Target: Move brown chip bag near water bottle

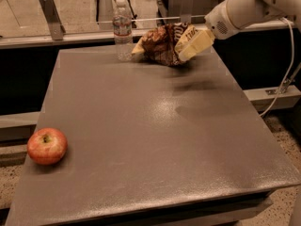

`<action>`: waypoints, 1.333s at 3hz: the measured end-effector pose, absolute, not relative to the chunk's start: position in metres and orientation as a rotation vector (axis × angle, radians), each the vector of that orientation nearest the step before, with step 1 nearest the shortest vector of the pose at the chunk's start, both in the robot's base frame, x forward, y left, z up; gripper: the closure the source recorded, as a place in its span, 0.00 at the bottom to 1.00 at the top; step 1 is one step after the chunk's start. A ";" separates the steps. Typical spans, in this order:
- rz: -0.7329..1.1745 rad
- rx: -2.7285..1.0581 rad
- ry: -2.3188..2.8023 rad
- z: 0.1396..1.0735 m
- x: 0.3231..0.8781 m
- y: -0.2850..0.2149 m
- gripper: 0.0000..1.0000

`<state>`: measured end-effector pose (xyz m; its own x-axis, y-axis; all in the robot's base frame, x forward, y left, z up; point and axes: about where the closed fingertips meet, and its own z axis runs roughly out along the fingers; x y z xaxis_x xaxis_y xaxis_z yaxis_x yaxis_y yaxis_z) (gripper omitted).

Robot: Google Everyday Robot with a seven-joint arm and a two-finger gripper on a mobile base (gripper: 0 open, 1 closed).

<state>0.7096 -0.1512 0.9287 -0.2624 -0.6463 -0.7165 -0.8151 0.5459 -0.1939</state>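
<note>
The brown chip bag [159, 45] is crinkled, dark brown with cream ends, and rests near the far edge of the grey table [141, 140], with my gripper's shadow on the tabletop below. My gripper [192, 44] comes in from the upper right and is open at the bag's right end. The water bottle [122, 29], clear with a white cap and a label band, stands upright at the table's far edge. It is just left of the bag, and the bag's left cream tip reaches close to it.
A red apple [47, 146] lies near the table's front left edge. A metal rail with posts [51, 16] runs behind the table. A cable [285, 74] hangs at the right, beside the table.
</note>
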 end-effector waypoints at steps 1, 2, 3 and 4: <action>0.275 -1.117 1.943 0.948 0.698 -0.186 0.00; 0.276 -1.071 1.871 0.970 0.676 -0.229 0.00; 0.331 -1.012 1.801 0.981 0.658 -0.268 0.00; 0.331 -1.012 1.801 0.981 0.658 -0.268 0.00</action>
